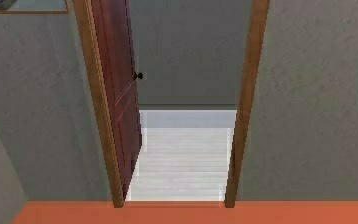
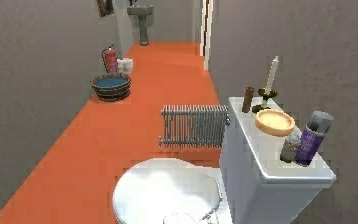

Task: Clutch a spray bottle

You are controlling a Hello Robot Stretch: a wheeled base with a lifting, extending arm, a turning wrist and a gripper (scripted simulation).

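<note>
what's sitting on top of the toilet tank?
On the toilet tank lid: a brown bottle, a white candle, a tan dish, a purple bottle with a grey top, and a small dark item beside it. Lid behind them is hidden.

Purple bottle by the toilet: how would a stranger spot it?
Find the white toilet low in the arm side view, then its tank to the right. At the tank top's right end, past a tan bowl, stands the bottle: the only purple thing there, with a grey top.

a white toilet's tank [image 2: 272, 168] carries a purple bottle [image 2: 312, 142], a tan bowl [image 2: 275, 121] and a candle [image 2: 272, 73] above orange floor [image 2: 87, 150].
</note>
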